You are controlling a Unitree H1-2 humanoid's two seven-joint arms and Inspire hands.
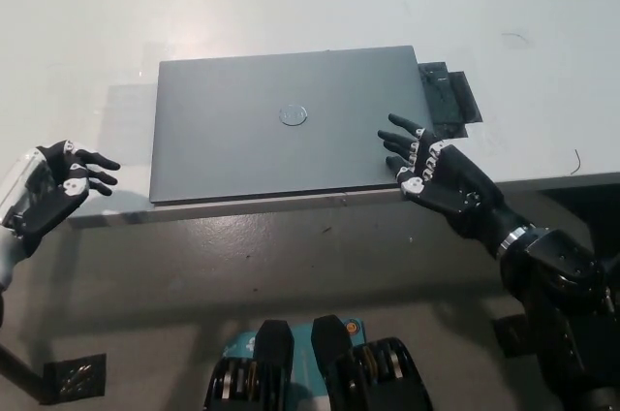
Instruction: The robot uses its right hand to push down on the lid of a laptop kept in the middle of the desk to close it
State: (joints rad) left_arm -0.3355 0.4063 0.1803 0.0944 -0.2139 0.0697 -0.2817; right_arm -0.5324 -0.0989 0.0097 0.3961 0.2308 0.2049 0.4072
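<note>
The laptop [286, 125] lies flat and closed in the middle of the white tabletop [291, 4], so the job looks done. The black right hand [431, 173] holds nothing, fingers spread over the lid's near right corner. The white left hand [53, 190] hovers empty at the near left.

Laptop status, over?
Laptop lid flat, closed. Right hand open at its front right corner. Left hand half-curled, idle over desk's near left part. Nothing obstructing.

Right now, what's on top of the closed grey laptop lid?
The black right hand lies open over the near right corner of the flat grey laptop; a round logo sits mid-lid. Keyboard and screen are covered. The white left hand hovers half-curled over the desk's near left part.
</note>
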